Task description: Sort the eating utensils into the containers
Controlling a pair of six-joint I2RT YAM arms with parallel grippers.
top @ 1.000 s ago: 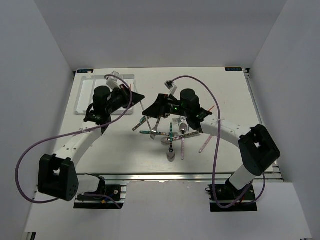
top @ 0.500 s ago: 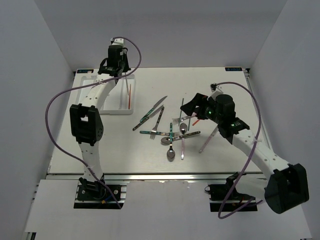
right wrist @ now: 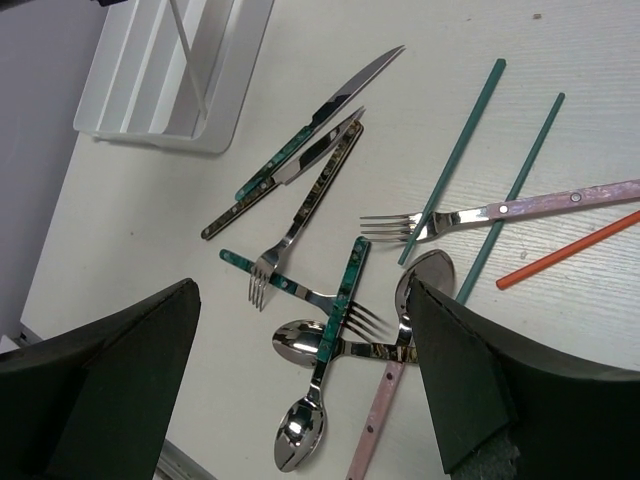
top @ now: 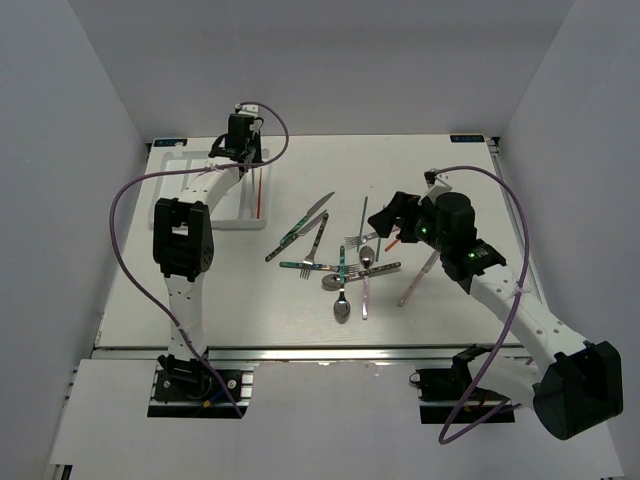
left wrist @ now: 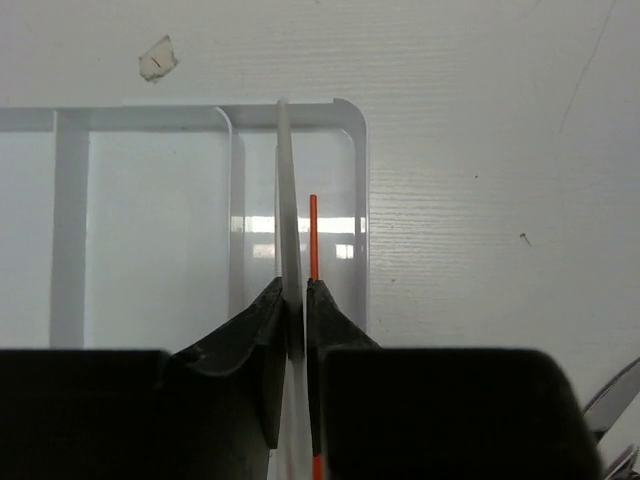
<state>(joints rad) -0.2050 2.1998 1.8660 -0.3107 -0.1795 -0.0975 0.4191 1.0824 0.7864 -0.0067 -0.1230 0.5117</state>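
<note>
The white tray (top: 165,180) of containers lies at the far left. A red-orange chopstick (top: 260,190) rests in its rightmost compartment (left wrist: 335,230). My left gripper (top: 243,152) hovers over that end. In the left wrist view its jaws (left wrist: 303,286) stand a thin slit apart with a thin white stick between them, and the chopstick (left wrist: 313,235) runs beneath the right finger. The other eating utensils (top: 340,265) lie crossed mid-table: a teal-handled knife (right wrist: 320,120), forks (right wrist: 290,285), spoons (right wrist: 330,370), teal chopsticks (right wrist: 452,160) and an orange one (right wrist: 570,250). My right gripper (right wrist: 300,290) hangs wide open above them.
A pink-handled fork (right wrist: 500,212) and a pink-handled piece (right wrist: 375,420) lie at the pile's right side. The tray corner (right wrist: 170,70) shows at the upper left of the right wrist view. The table's near edge runs just below the spoons.
The left arm stretched out to the tray's far end and its jaws parted slightly; the red-orange chopstick now lies in the tray. The right arm swung right of the pile and opened wider.
</note>
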